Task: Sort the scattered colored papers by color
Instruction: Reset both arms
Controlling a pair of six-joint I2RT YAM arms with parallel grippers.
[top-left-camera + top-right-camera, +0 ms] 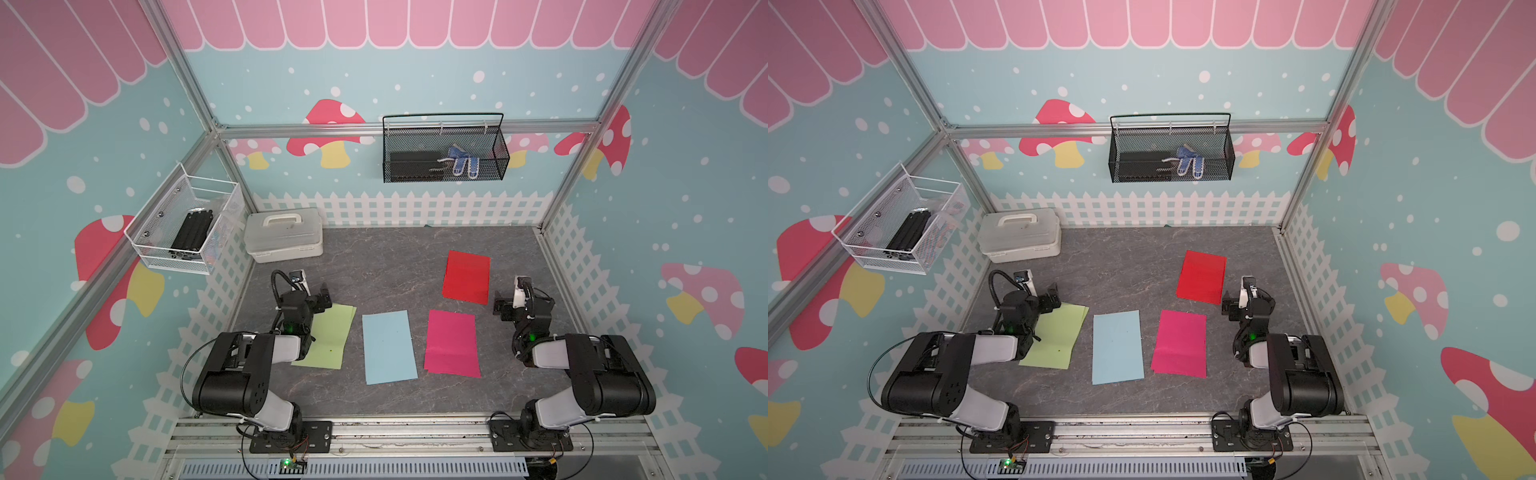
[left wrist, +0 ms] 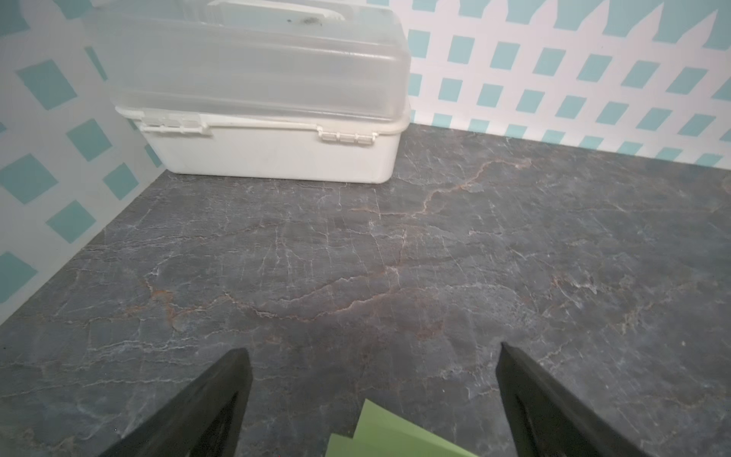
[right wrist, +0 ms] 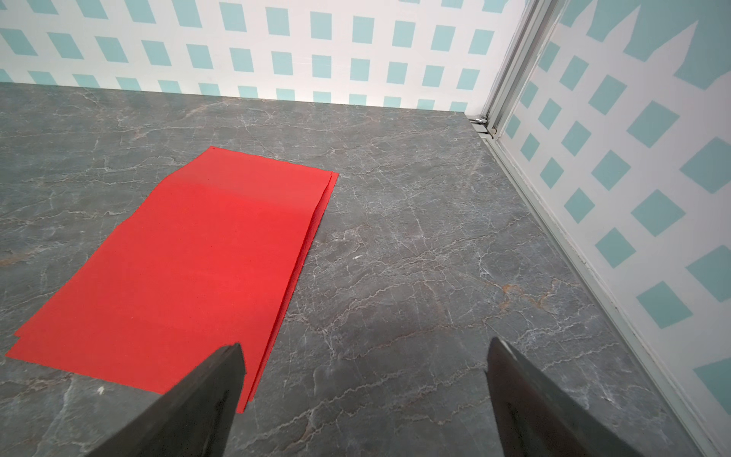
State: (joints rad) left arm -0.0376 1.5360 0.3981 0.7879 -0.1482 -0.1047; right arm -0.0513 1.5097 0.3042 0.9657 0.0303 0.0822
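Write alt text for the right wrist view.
A stack of red papers lies flat on the grey marbled table, edges slightly fanned. The right gripper hangs open and empty near one corner of the stack; a white lattice-print wall stands behind.

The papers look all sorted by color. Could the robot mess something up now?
Maybe, in two ways. The left arm has its open jaws just above a corner of the green papers; a low sweep could push that slightly fanned pile crooked. The right arm has its open jaws close beside the red papers, whose sheets also sit a bit uneven, so a bump could spread them.
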